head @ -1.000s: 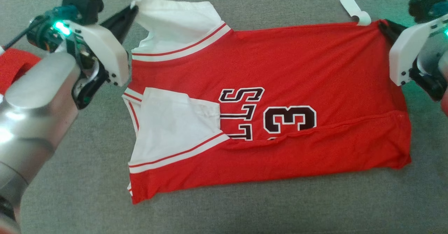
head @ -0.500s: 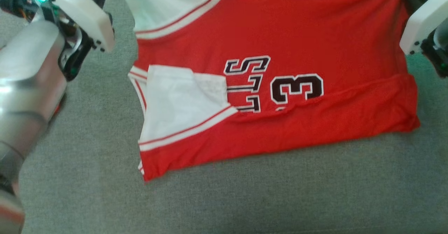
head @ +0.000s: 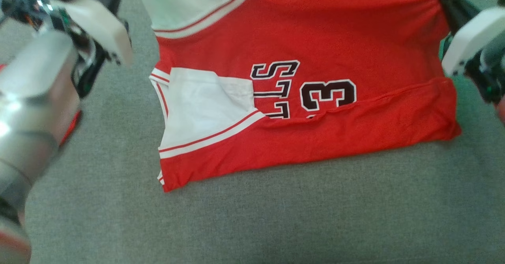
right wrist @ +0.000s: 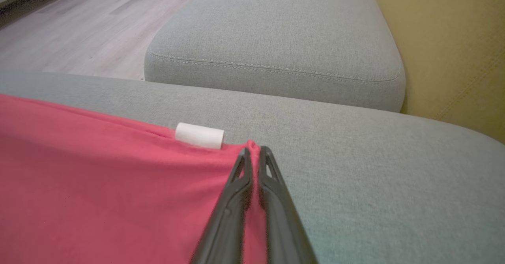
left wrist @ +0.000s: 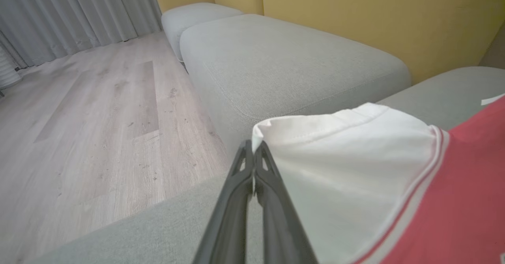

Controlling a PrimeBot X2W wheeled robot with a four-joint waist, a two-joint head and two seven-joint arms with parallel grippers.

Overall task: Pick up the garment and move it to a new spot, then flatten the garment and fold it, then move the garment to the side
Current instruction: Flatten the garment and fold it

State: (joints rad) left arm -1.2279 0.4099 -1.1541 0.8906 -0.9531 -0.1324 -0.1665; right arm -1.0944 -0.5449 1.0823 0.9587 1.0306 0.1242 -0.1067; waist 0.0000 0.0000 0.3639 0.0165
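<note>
Red-and-white fabric jersey (head: 335, 35) pinched at 2 far corners by left gripper (left wrist: 253, 148) & right gripper (right wrist: 255, 152); thin bites may slip w/ uneven pull.

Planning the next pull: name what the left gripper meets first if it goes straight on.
Probably the near side of the neighbouring grey fabric sofa cushion; the left gripper, shut on the white sleeve of the red-and-white fabric jersey, points across the gap at it. Depth is unclear.
</note>
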